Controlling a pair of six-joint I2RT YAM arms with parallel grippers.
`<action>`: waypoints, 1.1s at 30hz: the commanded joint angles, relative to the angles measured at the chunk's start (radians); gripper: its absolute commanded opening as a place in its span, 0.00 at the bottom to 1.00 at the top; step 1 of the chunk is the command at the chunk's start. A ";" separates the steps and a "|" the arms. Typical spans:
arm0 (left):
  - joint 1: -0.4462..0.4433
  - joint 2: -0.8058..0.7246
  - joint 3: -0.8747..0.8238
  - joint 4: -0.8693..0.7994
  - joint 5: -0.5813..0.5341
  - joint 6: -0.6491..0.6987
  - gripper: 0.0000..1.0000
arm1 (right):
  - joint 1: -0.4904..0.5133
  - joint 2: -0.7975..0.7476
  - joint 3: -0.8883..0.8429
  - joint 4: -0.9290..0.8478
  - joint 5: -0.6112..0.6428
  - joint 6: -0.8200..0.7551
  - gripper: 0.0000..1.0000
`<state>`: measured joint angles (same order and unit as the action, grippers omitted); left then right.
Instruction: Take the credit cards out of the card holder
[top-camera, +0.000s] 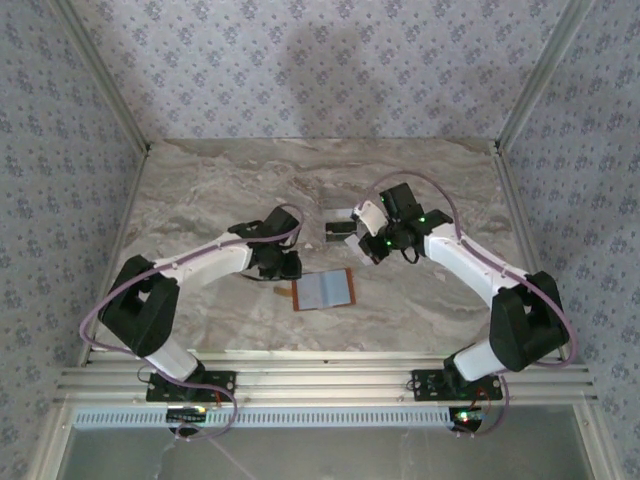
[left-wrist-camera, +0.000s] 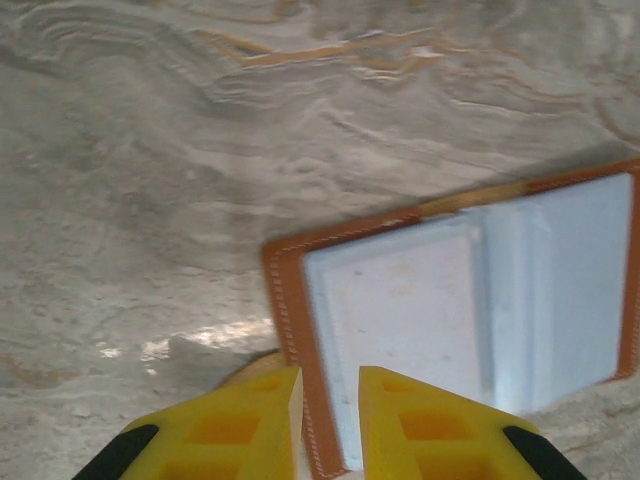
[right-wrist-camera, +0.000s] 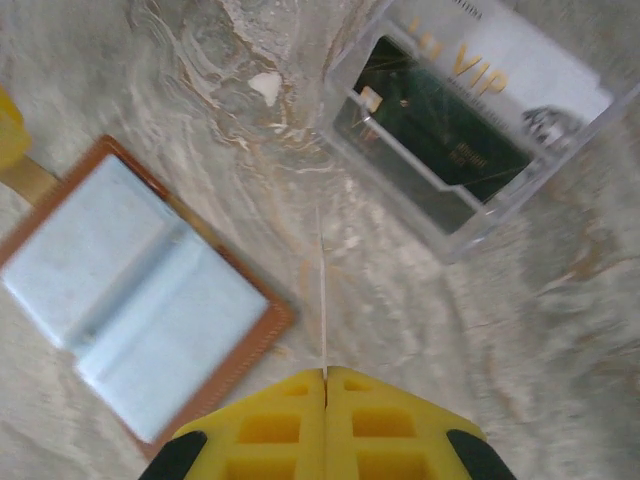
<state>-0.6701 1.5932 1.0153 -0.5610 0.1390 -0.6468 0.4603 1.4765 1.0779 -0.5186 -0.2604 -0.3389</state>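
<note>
Mid-table we see the card holder (top-camera: 325, 290) open, just right of the left end effector (left-wrist-camera: 330, 380), slightly spread. Right end effector (right-wrist-camera: 325, 378), pressed together, hangs beyond it, near credit cards (right-wrist-camera: 440, 125) in clear tray (right-wrist-camera: 465, 235).

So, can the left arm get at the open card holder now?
Probably yes. The left gripper hangs at the edge of the card holder, jaws slightly apart, nothing in the way. The right gripper, shut on a thin card, is aside.
</note>
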 joint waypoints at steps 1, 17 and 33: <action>0.021 -0.007 -0.033 0.035 0.056 -0.025 0.23 | -0.013 0.051 0.096 -0.078 0.085 -0.293 0.00; 0.019 0.113 -0.021 0.062 0.124 0.010 0.23 | -0.054 0.340 0.565 -0.373 -0.042 -0.681 0.00; 0.006 0.180 0.031 0.051 0.128 0.022 0.22 | -0.059 0.606 0.909 -0.512 -0.027 -0.823 0.00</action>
<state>-0.6575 1.7554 1.0256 -0.4942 0.2703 -0.6418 0.4099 2.0441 1.9244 -0.9493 -0.2775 -1.0374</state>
